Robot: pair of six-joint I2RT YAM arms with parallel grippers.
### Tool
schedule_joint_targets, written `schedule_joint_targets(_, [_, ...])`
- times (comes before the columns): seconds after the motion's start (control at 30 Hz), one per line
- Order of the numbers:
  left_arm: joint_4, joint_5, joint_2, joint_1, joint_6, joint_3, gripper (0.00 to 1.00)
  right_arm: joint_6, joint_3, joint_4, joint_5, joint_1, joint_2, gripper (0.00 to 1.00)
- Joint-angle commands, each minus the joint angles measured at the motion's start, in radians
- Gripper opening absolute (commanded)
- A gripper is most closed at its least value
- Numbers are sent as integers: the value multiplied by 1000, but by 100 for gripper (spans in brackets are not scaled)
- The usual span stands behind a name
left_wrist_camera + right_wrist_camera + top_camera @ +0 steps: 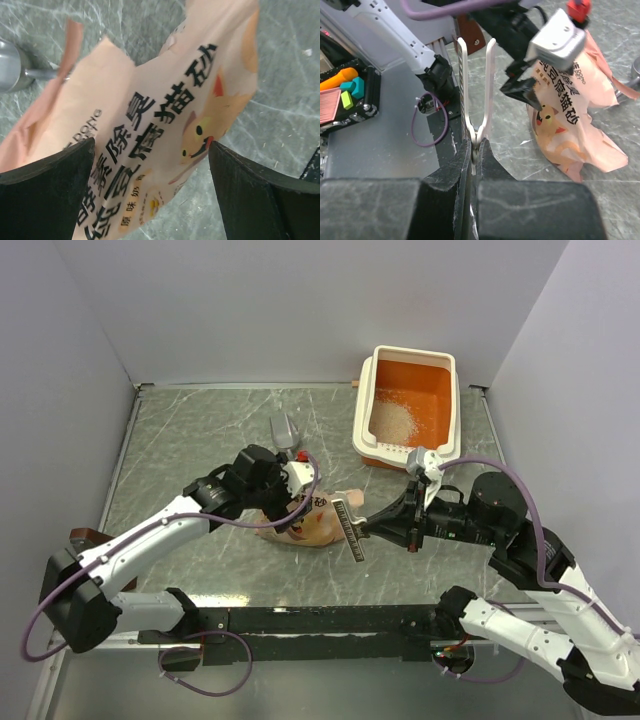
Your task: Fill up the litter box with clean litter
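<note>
The litter box (412, 353), orange inside with a cream rim, stands at the table's far right. A pale heap of clean litter (393, 420) lies in its near half. The pink-orange printed bag (325, 525) (150, 100) (570, 135) lies crumpled mid-table. My left gripper (298, 502) (152, 145) is open, with its jaws wide to either side of the bag. Just right of the bag, my right gripper (368, 528) (475, 142) is shut on the hinge end of a long white clip (352, 530) (490, 75), whose two arms spread apart towards the bag.
A grey metal scoop (283, 430) (10, 65) lies beyond the bag, left of the box. The black base rail (300, 622) runs along the near edge. Off the table lie a purple cable loop (427, 125) and a bin of coloured parts (345, 90).
</note>
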Motion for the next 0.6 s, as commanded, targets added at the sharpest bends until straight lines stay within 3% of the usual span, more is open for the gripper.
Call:
schedule_joint_targets(0.0, [12,0,30,20,46,42,99,12,-21,47,-34,-6,-29,0])
schedule_joint_targets(0.17, [-10,26,53,34,34,48,92,9,-26,38,-17,-5,-29,0])
schedule_joint_targets(0.27, [-28,35,48,42,29,18,82,10,-18,30,14,-3,-12,0])
schedule_joint_targets(0.37, [-28,39,38,50,15,-7,52,21,-12,30,55,-3,10,0])
schedule_joint_targets(0.4, [-34,50,33,53,8,-12,28,30,-10,33,64,-3,16,0])
schedule_joint_targets(0.47, [-37,52,27,54,-2,-18,18,33,0,35,84,-6,45,0])
schedule_joint_targets(0.57, [-33,58,1,56,-18,-39,12,41,2,48,132,-8,76,0])
